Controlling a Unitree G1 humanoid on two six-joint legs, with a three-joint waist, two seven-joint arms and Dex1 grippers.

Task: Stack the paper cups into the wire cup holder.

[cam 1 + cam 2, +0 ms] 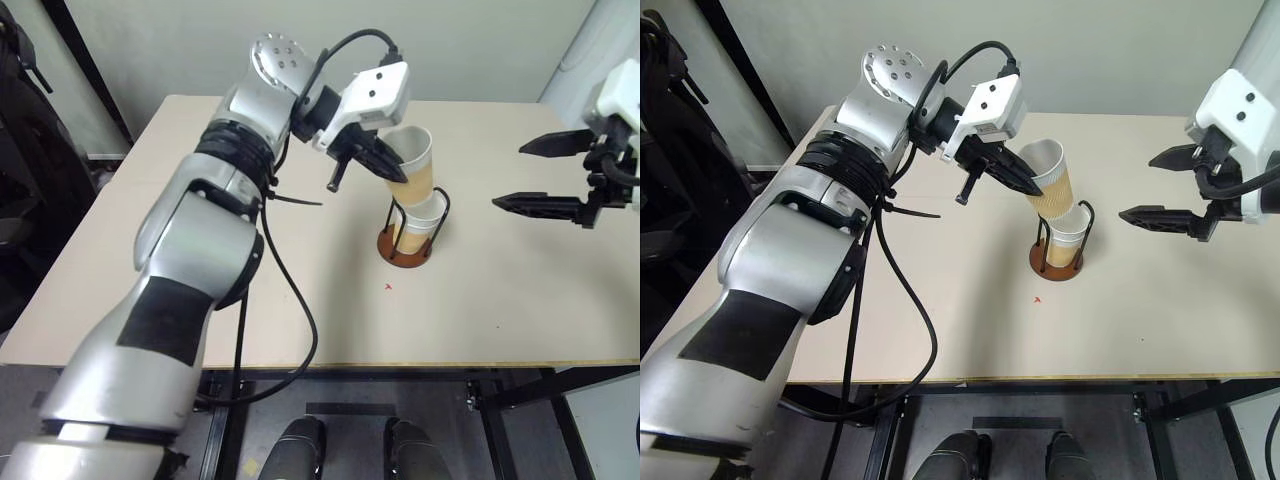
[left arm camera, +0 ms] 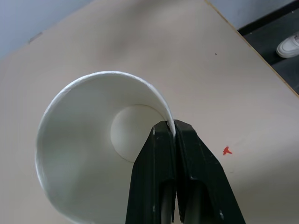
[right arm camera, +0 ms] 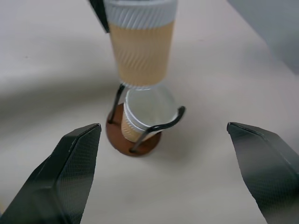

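The left gripper [image 1: 372, 157] is pinching 1 paper cup [image 1: 412, 160] by its rim, tilting it over the wire cup holder [image 1: 408, 232]; the right gripper [image 1: 545, 175] is waiting wide open.

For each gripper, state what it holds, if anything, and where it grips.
Left gripper pinches a paper cup by its rim wall; right gripper is open, holding nothing.

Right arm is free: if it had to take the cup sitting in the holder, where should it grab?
Pinch the white rim of the cup in the holder from straight above, one finger inside. The wire loops of the holder hem in its wall, and the cup held by the left gripper hovers tilted above it, so wait for that to clear.
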